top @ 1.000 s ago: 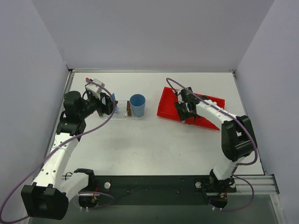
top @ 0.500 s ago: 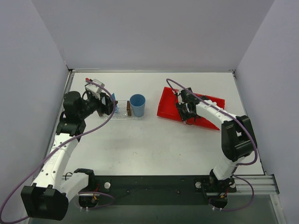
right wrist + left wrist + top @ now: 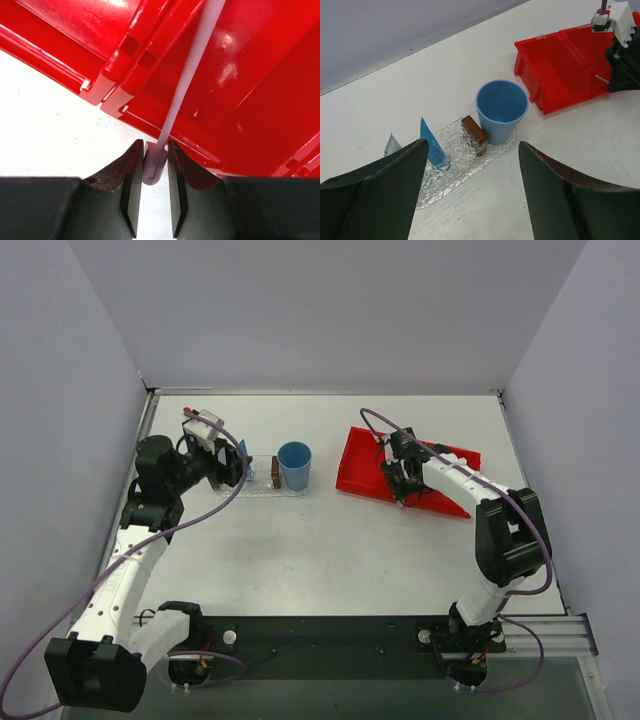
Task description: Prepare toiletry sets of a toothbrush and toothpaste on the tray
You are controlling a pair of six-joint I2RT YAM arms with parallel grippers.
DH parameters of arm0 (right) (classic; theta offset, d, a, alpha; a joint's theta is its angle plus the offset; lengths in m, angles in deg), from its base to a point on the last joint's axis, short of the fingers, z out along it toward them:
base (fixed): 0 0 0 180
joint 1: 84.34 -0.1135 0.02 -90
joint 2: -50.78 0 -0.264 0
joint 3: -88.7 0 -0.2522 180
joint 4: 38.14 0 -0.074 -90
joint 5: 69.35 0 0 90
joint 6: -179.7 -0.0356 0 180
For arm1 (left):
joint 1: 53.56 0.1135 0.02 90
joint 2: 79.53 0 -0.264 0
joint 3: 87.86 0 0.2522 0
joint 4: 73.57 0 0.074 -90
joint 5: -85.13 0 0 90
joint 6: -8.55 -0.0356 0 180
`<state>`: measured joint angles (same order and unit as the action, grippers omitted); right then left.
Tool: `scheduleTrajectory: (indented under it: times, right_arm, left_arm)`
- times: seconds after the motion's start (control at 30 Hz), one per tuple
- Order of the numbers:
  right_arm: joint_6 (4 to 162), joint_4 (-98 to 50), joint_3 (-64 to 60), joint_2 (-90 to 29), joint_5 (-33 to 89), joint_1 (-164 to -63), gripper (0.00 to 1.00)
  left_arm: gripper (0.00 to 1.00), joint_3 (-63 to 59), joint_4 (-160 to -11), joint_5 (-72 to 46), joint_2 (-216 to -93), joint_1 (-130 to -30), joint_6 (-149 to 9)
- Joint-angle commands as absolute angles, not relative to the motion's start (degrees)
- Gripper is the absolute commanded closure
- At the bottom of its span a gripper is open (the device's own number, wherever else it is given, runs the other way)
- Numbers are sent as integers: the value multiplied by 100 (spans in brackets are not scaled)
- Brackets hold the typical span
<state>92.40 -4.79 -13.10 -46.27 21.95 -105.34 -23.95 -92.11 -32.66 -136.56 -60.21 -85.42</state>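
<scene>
Two toothpaste tubes (image 3: 432,147) stand at the tray (image 3: 460,174) end, lower left in the left wrist view. Toothbrush (image 3: 186,75) not yet delivered: right tool (image 3: 153,155) clenches its end over the bin (image 3: 260,100); left tool (image 3: 473,146) hangs released.

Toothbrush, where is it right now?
The toothbrush is on the right side: in the right wrist view its end is pinched in the right gripper, its shaft slanting over the red bin.
</scene>
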Motion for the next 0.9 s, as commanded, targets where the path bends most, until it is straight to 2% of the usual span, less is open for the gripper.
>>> scheduleTrajectory:
  times: [0.0,0.43,0.87]
  right_arm:
    - [9339,13,-1022,-4230,2214,-10474,92]
    - [9682,848,-512,-3641,2513,-10306,100]
    - [9910,1227,-319,-3008,2451,-10166,100]
  left_arm:
    - [17,-2268,-9058,-3545,-13700,-6006,-8699]
    - [17,-1908,-9278,-3915,-14096,-6269,-8980]
    - [17,-1592,-9252,-3291,-14518,-7394,-9314]
